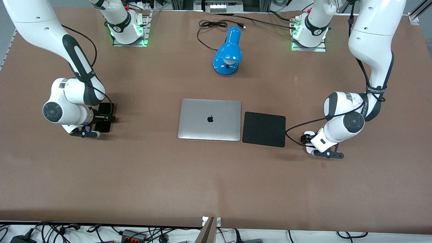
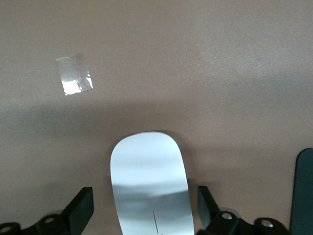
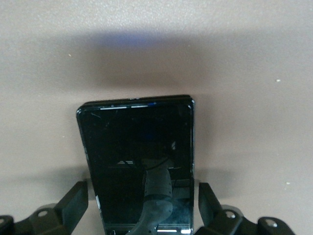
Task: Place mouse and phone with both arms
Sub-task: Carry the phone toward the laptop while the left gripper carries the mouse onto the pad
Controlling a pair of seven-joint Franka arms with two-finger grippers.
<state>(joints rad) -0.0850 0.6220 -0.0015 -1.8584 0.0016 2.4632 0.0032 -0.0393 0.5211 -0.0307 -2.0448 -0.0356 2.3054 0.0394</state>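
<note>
The white oval mouse [image 2: 149,181] lies flat on the brown table, beside the black mouse pad [image 1: 264,129] toward the left arm's end. My left gripper [image 2: 144,213] is low over it and open, one finger on each side with a gap to the mouse. In the front view the left gripper [image 1: 308,141] hides most of the mouse. The black phone [image 3: 139,156] lies flat on the table toward the right arm's end. My right gripper [image 3: 142,205] is open and straddles it, its fingers just clear of the long edges. The front view shows the right gripper [image 1: 101,118] over the phone [image 1: 105,108].
A closed silver laptop [image 1: 209,118] lies mid-table against the mouse pad, whose edge also shows in the left wrist view [image 2: 304,191]. A blue desk lamp [image 1: 227,54] with a black cord [image 1: 212,24] stands farther back. A clear tape scrap [image 2: 73,73] sticks near the mouse.
</note>
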